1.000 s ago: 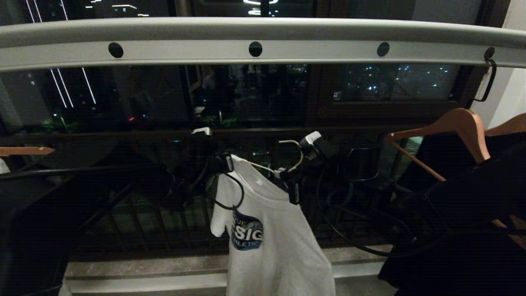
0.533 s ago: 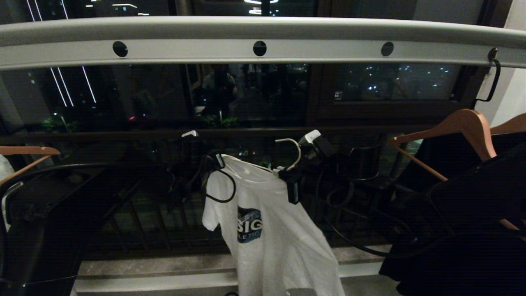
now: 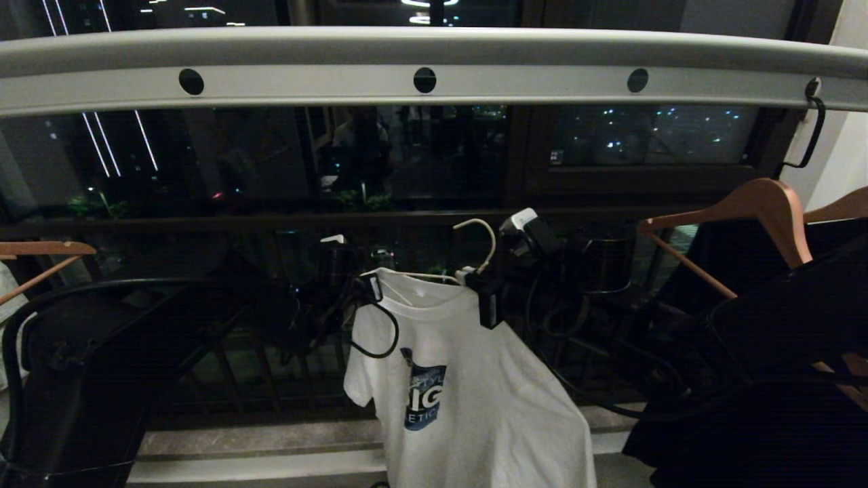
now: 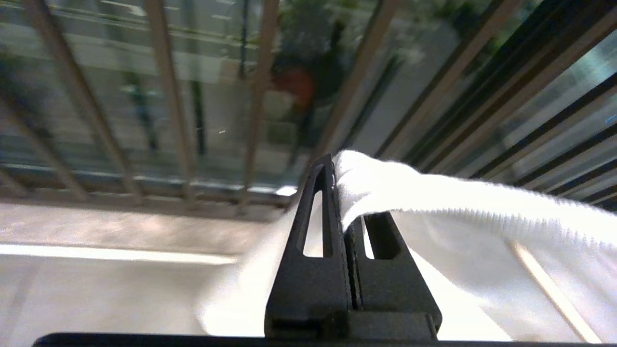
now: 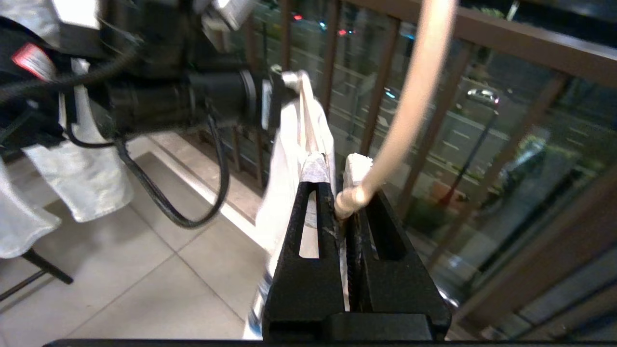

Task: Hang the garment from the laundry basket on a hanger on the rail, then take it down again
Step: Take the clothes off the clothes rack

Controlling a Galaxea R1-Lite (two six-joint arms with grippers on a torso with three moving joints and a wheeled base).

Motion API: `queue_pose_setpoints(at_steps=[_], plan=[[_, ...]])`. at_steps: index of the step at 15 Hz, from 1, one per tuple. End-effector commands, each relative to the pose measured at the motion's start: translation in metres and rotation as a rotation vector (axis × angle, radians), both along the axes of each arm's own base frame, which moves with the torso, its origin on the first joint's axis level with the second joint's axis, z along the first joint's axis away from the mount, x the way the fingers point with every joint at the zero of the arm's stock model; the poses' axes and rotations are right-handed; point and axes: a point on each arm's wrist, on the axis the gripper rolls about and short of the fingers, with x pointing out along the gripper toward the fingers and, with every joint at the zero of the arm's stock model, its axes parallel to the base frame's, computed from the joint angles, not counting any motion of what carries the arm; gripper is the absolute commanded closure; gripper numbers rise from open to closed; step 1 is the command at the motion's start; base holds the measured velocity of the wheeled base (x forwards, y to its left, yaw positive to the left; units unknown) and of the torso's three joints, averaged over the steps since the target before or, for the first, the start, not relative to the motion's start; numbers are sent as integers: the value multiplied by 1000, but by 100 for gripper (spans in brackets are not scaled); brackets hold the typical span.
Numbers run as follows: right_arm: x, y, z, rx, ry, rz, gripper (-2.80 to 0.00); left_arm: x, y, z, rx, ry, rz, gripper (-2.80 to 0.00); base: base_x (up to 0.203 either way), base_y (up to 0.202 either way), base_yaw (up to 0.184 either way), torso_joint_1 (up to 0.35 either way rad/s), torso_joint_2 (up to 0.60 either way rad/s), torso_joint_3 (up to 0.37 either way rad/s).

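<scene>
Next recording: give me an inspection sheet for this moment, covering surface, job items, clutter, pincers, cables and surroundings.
Surface: tiled floor, with a pale ledge under the railing.
Job's things: white T-shirt on the white wire hanger, held below the rail; its hook is not on the rail. Laundry basket: nothing seen.
Clutter: brown wooden hangers carrying black garments at right; another wooden hanger at the left edge.
Pincers: left pincer shut on the shirt's shoulder; right pincer shut on the hanger's neck.
Cables: black loops hang from both arms, one across the shirt.
Surroundings: dark balcony railing, night city lights behind glass.
</scene>
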Motion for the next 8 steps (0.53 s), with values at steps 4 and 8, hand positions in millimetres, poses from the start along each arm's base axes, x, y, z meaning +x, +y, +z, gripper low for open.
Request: queue_pose_setpoints(at_steps=[4,8], plan=[[1,0,0,7,-9,1,0,-19,-6,6,24,20,-90,0,0,0,0,0,0,0],[2,0,2,10,-14,-13,0,-42,-6,12,23,62,-263,0,0,0,0,0,0,0]])
